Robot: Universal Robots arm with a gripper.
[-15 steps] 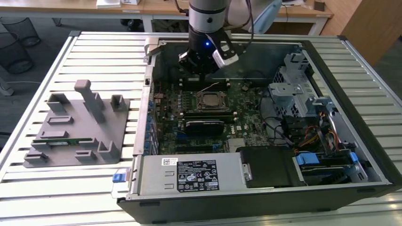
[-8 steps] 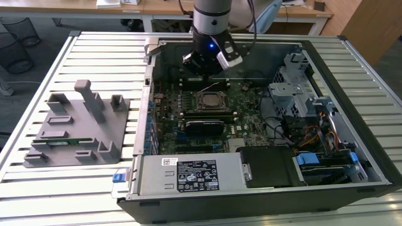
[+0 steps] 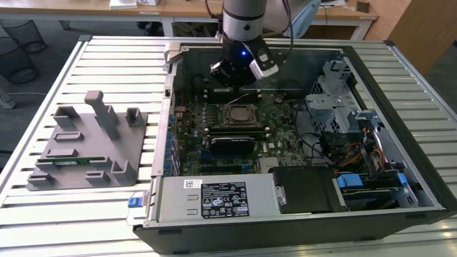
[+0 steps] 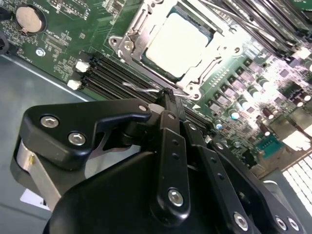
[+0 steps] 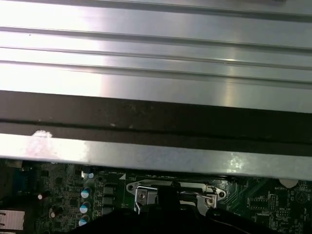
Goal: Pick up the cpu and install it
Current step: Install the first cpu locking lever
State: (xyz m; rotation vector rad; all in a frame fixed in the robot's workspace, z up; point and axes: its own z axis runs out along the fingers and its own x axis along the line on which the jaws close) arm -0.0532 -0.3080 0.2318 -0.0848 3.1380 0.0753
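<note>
So the open computer case [image 3: 300,209] sits on a slatted metal table [image 3: 114,53], and the arm's gripper [image 3: 232,80] hangs inside it, just above the motherboard [image 3: 282,136] and a bit toward the back wall of the case from the CPU socket [image 3: 236,114]. The cpu [image 4: 176,40] is already sitting in that socket: the second wrist view gives a nice close look at its pale silver top framed by the metal socket bracket [image 4: 127,45], which you can also plainly make out in the exterior view. That same view shows the black gripper linkage up close, with the fingertips [image 4: 168,97] coming to a narrow point right by the thin wire retention lever [image 4: 144,89] at the socket's edge, so the jaws look pressed together, and I can't tell for sure whether they touch the lever. The first wrist view catches the socket bracket's far edge [image 5: 175,187] and the case rim [image 5: 156,122] with the table slats beyond. Outside the case, on the exterior view's left, a grey parts fixture [image 3: 89,144] holds a green memory stick [image 3: 70,160], well apart from the gripper.
</note>
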